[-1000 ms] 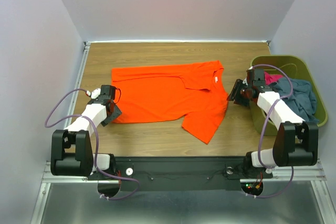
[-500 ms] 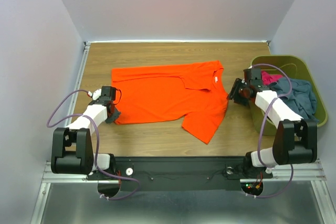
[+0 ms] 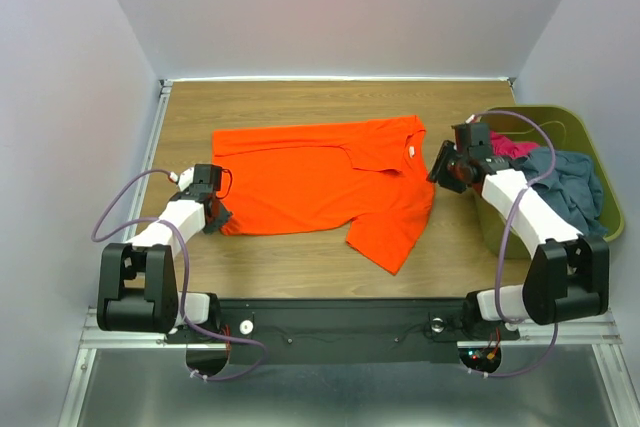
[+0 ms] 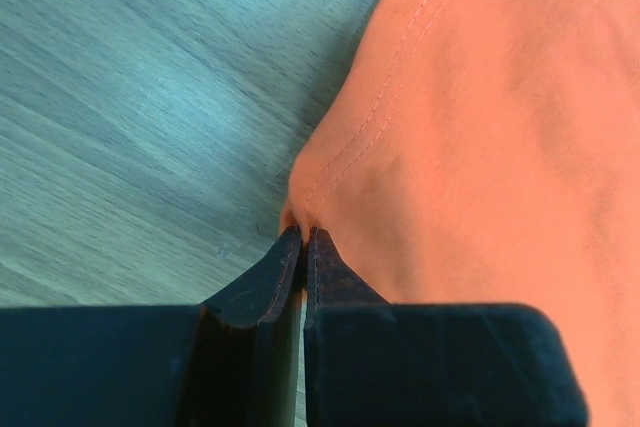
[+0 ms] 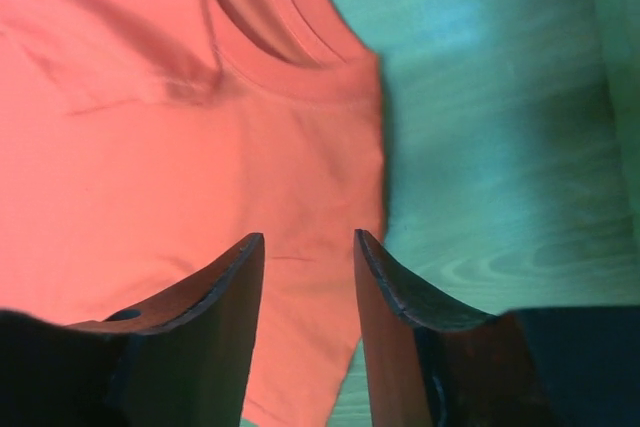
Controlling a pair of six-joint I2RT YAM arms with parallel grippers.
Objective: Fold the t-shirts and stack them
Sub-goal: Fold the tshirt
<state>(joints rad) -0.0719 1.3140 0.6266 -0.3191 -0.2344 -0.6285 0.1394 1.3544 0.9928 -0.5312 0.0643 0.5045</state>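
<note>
The bright orange t-shirt (image 3: 320, 182) lies spread flat on the wooden table, collar to the right with a white neck label (image 3: 411, 146). My left gripper (image 3: 218, 217) is shut on the shirt's near left hem corner (image 4: 300, 215). My right gripper (image 3: 440, 169) is open, its jaws above the shirt's shoulder edge (image 5: 300, 197) just below the collar, not touching. The slate blue-grey t-shirt (image 3: 570, 182) and the magenta-pink t-shirt (image 3: 517, 148) lie crumpled in the olive-green tub.
The olive-green tub (image 3: 580, 122) stands at the table's right edge, close behind my right arm. Grey walls enclose the table on three sides. A metal rail runs along the table's left edge (image 3: 152, 147).
My left gripper has closed onto the shirt's near left corner. My right gripper has moved left and farther from me, over the shirt's right edge.
</note>
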